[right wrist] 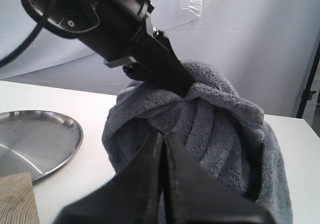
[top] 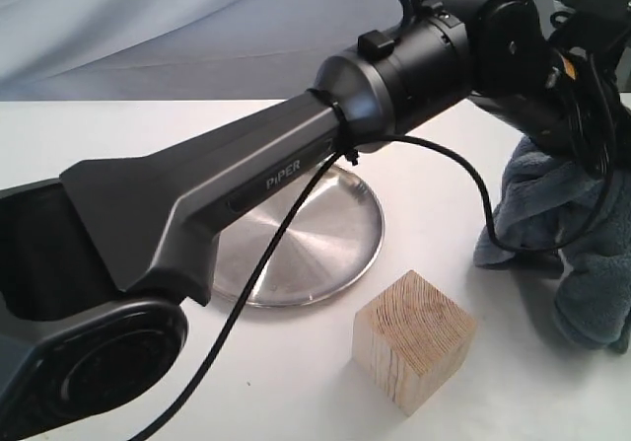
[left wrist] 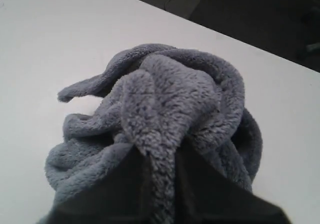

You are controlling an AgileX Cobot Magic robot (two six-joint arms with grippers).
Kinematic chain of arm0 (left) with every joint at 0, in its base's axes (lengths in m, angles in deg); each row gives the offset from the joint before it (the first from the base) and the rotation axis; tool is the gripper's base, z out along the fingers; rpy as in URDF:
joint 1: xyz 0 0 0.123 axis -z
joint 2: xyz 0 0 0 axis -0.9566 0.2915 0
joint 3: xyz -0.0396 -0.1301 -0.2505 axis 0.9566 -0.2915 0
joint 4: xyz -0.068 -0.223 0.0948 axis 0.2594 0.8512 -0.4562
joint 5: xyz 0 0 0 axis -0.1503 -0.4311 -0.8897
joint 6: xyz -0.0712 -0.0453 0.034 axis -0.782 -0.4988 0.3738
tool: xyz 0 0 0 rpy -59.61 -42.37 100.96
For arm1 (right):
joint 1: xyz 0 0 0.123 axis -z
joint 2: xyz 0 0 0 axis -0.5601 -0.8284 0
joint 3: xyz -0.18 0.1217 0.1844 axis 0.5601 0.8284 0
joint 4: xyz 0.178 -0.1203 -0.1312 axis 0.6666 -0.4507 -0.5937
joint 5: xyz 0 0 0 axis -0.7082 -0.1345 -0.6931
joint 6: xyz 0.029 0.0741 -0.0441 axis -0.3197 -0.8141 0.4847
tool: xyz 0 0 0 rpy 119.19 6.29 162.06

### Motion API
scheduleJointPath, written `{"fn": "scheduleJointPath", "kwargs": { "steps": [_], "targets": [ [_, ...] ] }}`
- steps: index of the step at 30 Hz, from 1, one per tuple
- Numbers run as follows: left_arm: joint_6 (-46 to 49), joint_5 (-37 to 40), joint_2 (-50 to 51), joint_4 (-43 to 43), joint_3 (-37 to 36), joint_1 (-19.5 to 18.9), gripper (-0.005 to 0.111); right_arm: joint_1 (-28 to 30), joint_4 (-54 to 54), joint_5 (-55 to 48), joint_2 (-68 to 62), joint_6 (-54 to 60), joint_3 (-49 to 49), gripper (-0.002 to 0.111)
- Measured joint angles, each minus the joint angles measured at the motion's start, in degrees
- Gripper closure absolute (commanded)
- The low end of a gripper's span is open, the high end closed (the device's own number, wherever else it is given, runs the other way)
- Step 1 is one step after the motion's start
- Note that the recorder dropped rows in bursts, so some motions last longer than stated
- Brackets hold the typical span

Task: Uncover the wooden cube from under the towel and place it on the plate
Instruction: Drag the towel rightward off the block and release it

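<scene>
Where the left arm [top: 246, 184] stretches across the exterior view from the near left to the far right, we see its left hand [left wrist: 159, 156] clamped on a thick fold of the towel [left wrist: 165, 98], the two dark fingers [left wrist: 200, 184] pinching the fleece between them. The towel is a blue-grey plush cloth, gathered into a bunched heap under that hand, with its lower folds on the white counter [top: 118, 130] at the right side of the exterior view. The wooden cube [top: 414, 342] stands uncovered on the counter, apart from the towel and touched by neither hand. It is a pale block with grain lines showing on its top and sides. It sits near the rim of the plate [top: 335, 244] but not on it, with a strip of counter between the two. The plate is a round, shiny steel dish lying flat, and the arm hides part of it from the exterior camera. A black cable [top: 261, 275] hangs from the arm across the plate. In the right wrist view we see the right hand [right wrist: 162, 136] with its fingers pressed together and nothing between them, pointing toward the bundled towel. We cannot tell whether its tips touch the cloth.
</scene>
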Motion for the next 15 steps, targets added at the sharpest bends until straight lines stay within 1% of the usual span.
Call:
{"fn": "scheduleJointPath", "kwargs": {
  "steps": [2,6,7,8,10,15],
  "targets": [
    [0.0,0.39,0.83,-0.62,0.0,0.0,0.081,0.0,0.0,0.0,0.0,0.0,0.0,0.108],
    [0.0,3.74,1.82,-1.23,0.0,0.0,0.045,0.0,0.0,0.0,0.0,0.0,0.0,0.108],
    [0.0,4.78,1.82,-1.23,0.0,0.0,0.039,0.0,0.0,0.0,0.0,0.0,0.0,0.108],
    [0.0,5.76,1.82,-1.27,0.0,0.0,0.034,0.0,0.0,0.0,0.0,0.0,0.0,0.108],
    [0.0,7.49,1.57,-1.88,0.0,0.0,0.031,0.0,0.0,0.0,0.0,0.0,0.0,0.108],
    [0.0,14.2,0.03,-5.51,0.0,0.0,0.032,0.0,0.0,0.0,0.0,0.0,0.0,0.108]
  ]
}}
